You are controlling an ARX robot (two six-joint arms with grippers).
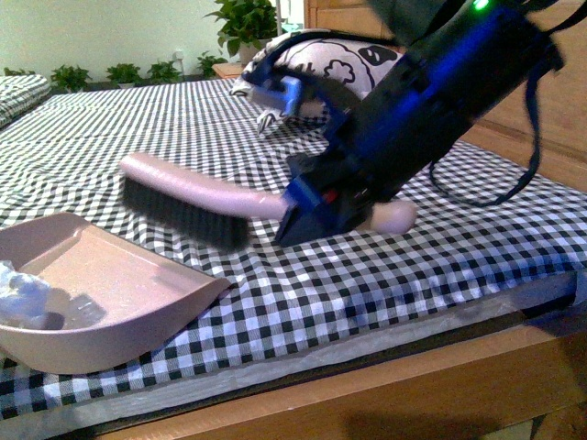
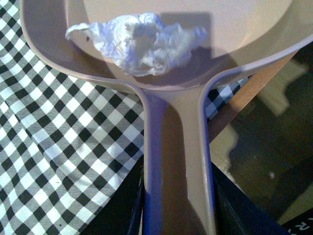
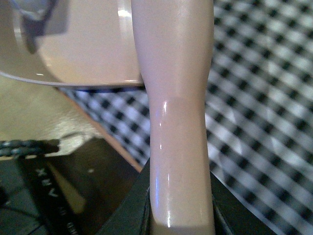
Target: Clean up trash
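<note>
Inside the pink dustpan (image 1: 101,302), whose left part runs off the front view's edge, the crumpled trash (image 1: 23,295) is cut by that same edge. Just past the dustpan's lip, the brush (image 1: 197,202) is smeared by blur, and the right gripper (image 1: 335,206) hides its handle's middle. The left gripper holding the dustpan's handle is out of that view.

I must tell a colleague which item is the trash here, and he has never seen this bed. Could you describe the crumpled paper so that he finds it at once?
Start from the black-and-white checked bed sheet and go to the pink dustpan at its near edge. The trash lies inside that pan, near the handle. It is a small, whitish, crumpled wad, unlike the smooth pink pan and the dark-bristled brush nearby.
</note>
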